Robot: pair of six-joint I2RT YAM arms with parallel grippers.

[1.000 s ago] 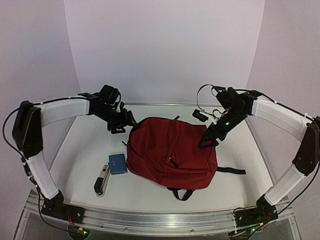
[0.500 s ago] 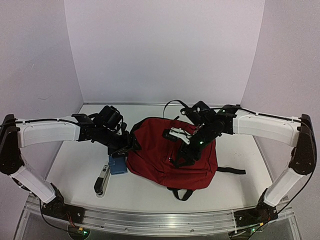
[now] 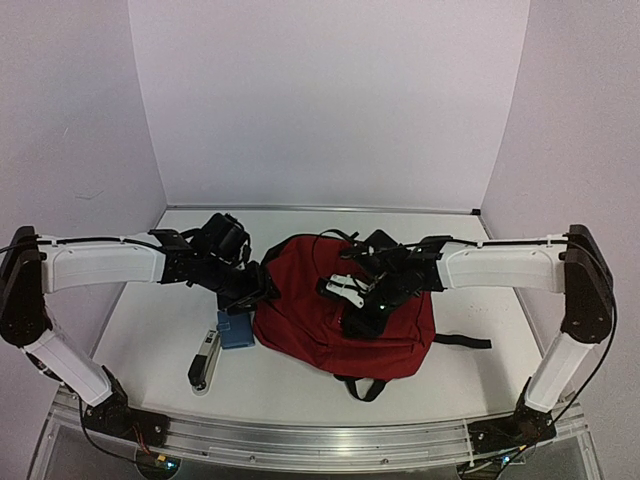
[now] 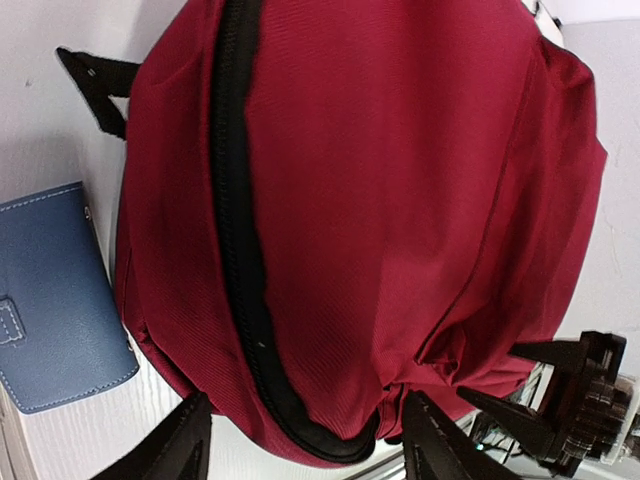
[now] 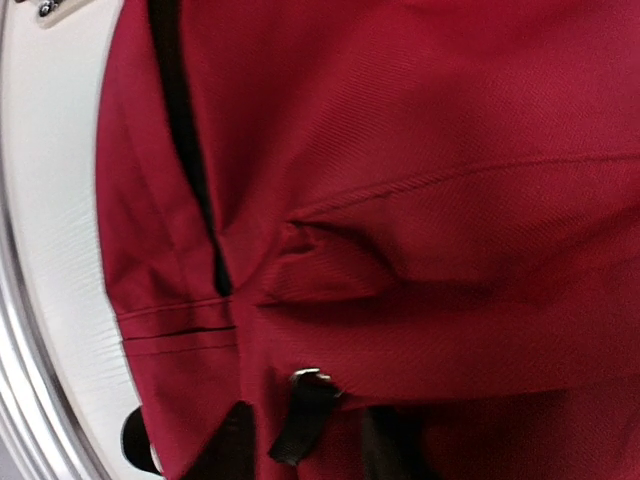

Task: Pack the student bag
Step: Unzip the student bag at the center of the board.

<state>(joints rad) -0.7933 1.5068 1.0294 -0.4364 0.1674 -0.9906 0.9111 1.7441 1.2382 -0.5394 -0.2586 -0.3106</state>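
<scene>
Bag: student bag lies flat mid-bench, dark red, black handle loop at its near edge; every zipper in view looks closed.
Key relation: front zipper pull sits right between the right pincer's fingers, so the right arm is nearer; the zipper line runs far-to-near.
Right pincer: jaws apart either side of the pull, gap visible, no pinch seen.
Left pincer: spread wide, straddling the bag's left edge at the main zipper.
Around: blue wallet just beside the bag on the bench.
</scene>
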